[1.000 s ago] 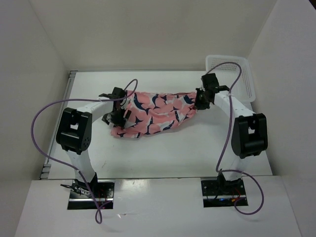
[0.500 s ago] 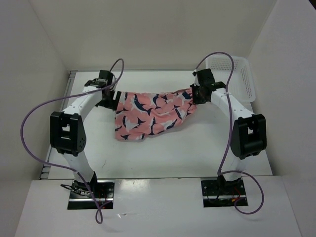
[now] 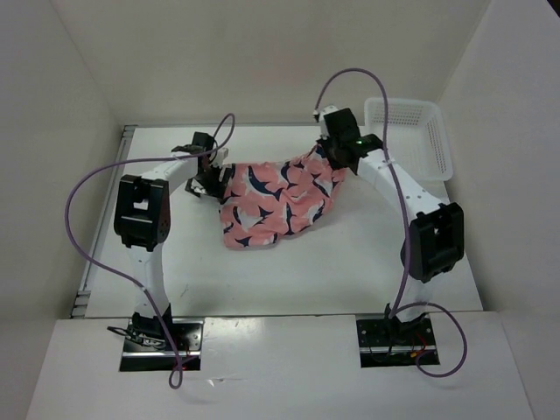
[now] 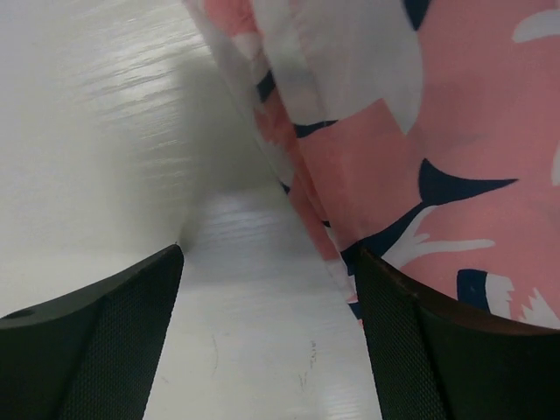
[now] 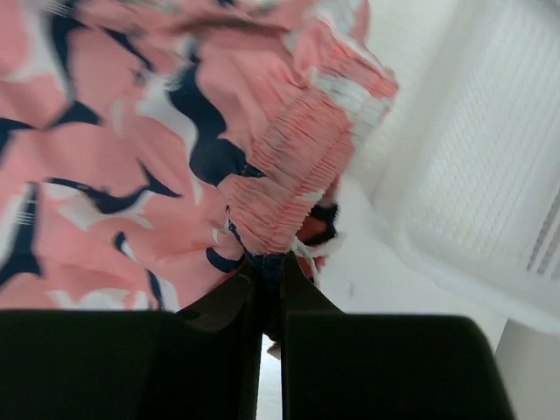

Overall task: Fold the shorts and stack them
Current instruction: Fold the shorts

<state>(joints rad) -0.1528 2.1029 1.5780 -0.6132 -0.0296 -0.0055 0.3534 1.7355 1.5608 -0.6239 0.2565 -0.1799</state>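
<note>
The coral-pink shorts (image 3: 273, 199) with navy-and-white fish shapes lie bunched in the middle of the table. My right gripper (image 3: 325, 156) is shut on their gathered waistband (image 5: 293, 179) and holds that end up at the shorts' far right corner. My left gripper (image 3: 213, 178) is open and empty, low over the table at the shorts' left edge (image 4: 385, 166). That edge and bare table show between its fingers (image 4: 96, 341).
A white mesh basket (image 3: 418, 133) stands at the table's far right, and its wall shows in the right wrist view (image 5: 477, 192). White walls enclose the table on the left, back and right.
My left gripper has moved toward the back and now sits open at the shorts' left edge. My right gripper has carried the waistband left and toward the back. The shorts have bunched together.
</note>
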